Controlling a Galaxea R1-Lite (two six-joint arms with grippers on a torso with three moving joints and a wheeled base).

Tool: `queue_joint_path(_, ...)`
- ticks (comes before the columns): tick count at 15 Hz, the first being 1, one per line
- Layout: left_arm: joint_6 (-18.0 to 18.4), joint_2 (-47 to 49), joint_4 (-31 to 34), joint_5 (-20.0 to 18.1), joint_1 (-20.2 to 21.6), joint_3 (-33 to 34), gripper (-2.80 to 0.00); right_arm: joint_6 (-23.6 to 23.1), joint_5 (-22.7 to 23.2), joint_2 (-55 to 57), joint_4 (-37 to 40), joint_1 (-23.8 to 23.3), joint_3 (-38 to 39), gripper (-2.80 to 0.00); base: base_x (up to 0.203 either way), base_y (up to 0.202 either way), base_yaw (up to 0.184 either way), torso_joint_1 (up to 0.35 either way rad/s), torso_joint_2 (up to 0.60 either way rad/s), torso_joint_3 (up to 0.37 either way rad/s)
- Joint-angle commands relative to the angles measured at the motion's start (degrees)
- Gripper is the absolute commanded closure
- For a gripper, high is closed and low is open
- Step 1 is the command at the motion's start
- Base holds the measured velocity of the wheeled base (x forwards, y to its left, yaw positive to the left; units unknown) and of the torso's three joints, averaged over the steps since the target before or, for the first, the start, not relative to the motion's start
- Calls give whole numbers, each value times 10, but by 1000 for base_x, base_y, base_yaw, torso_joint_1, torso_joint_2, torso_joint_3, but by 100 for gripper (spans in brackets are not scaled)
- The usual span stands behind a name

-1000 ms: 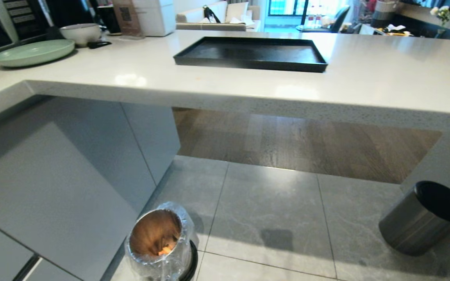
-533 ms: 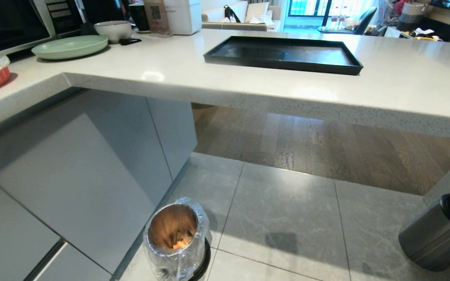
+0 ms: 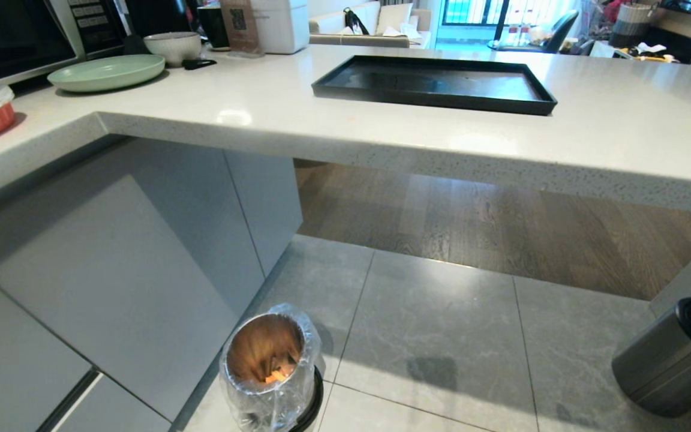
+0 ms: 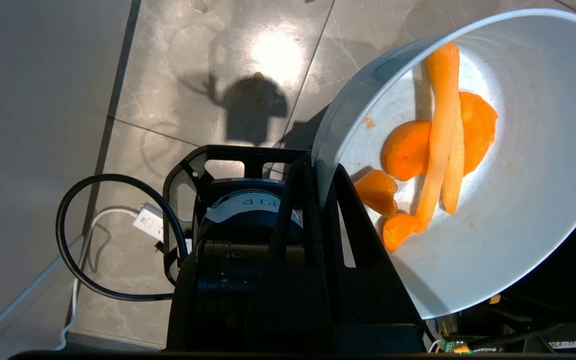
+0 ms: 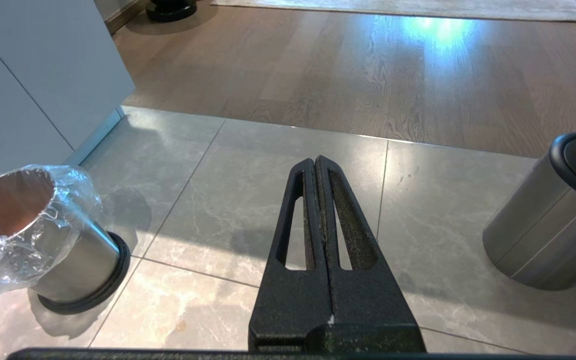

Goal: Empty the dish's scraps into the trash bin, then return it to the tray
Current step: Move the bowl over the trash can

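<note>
While tilted, dish (image 4: pixel 493 210) w/ scraps (image 4: pixel 433 150) in left gripper (image 4: pixel 320 175).

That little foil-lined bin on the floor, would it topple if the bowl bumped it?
Possibly. The trash bin looks small, thin-walled and nearly empty, so probably light. Its dark base ring may add some steadiness. The loose plastic liner would likely crumple and slide.

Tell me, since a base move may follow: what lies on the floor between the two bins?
Only bare grey floor tiles between the trash bin and dark-grey bin, per right wrist view.
</note>
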Motion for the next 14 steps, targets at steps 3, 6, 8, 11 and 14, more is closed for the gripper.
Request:
queue_joint_path(3, 0, -27, 5, 11, -1, 17, 0, 0, 0, 0, 0, 0, 0, 0, 0, 0, 0, 0, 0, 0)
queue_joint_path(6, -1, -34, 6, 18, -1, 21, 0, 0, 0, 0, 0, 0, 0, 0, 0, 0, 0, 0, 0, 0)
queue_joint_path(8, -2, -34, 5, 33, -2, 23, 0, 0, 0, 0, 0, 0, 0, 0, 0, 0, 0, 0, 0, 0)
queue_joint_path(11, -1, -35, 1, 33, -2, 39, 0, 0, 0, 0, 0, 0, 0, 0, 0, 0, 0, 0, 0, 0)
queue_joint_path(14, 1, -39, 0, 29, -3, 48, 0, 0, 0, 0, 0, 0, 0, 0, 0, 0, 0, 0, 0, 0)
